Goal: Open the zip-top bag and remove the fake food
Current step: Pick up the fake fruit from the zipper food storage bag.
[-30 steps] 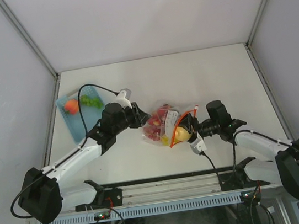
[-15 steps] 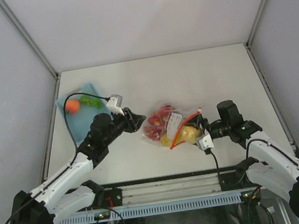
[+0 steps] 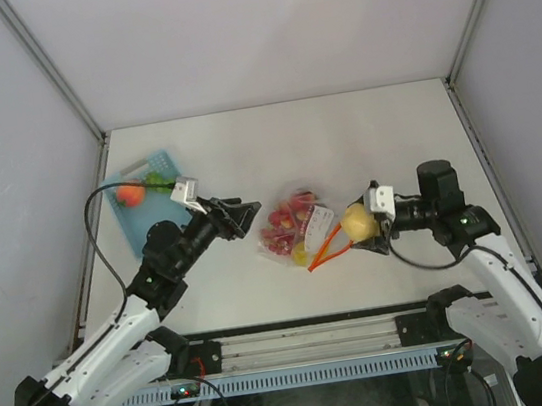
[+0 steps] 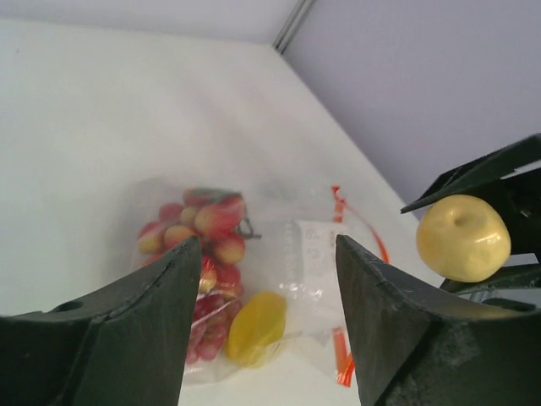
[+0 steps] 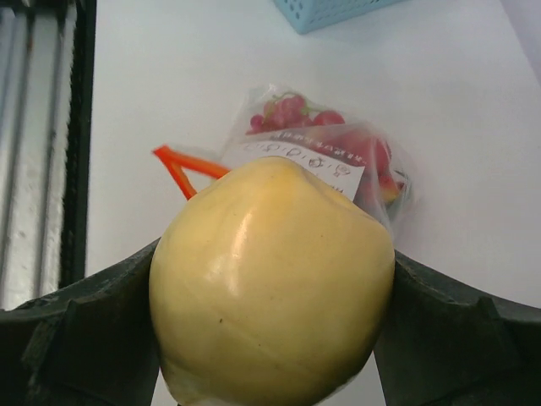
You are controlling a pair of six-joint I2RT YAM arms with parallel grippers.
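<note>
The zip-top bag [image 3: 299, 221] lies flat on the white table [image 3: 343, 142], with its red-orange zip strip [image 3: 326, 246] on the right side. Red grapes [image 3: 280, 230] and a small yellow piece [image 3: 300, 252] are inside. Just right of the bag, the right gripper [image 3: 360, 223] grasps a yellow apple [image 3: 357, 221]. Just left of the bag, the left gripper [image 3: 245, 214] hangs spread and empty. Farther left sits a light-blue basket [image 3: 137, 222] holding an orange piece [image 3: 129, 193] and a green piece [image 3: 157, 182].

basket [image 5: 336, 12] cut off, bag label [image 5: 297, 153] unreadable
</note>
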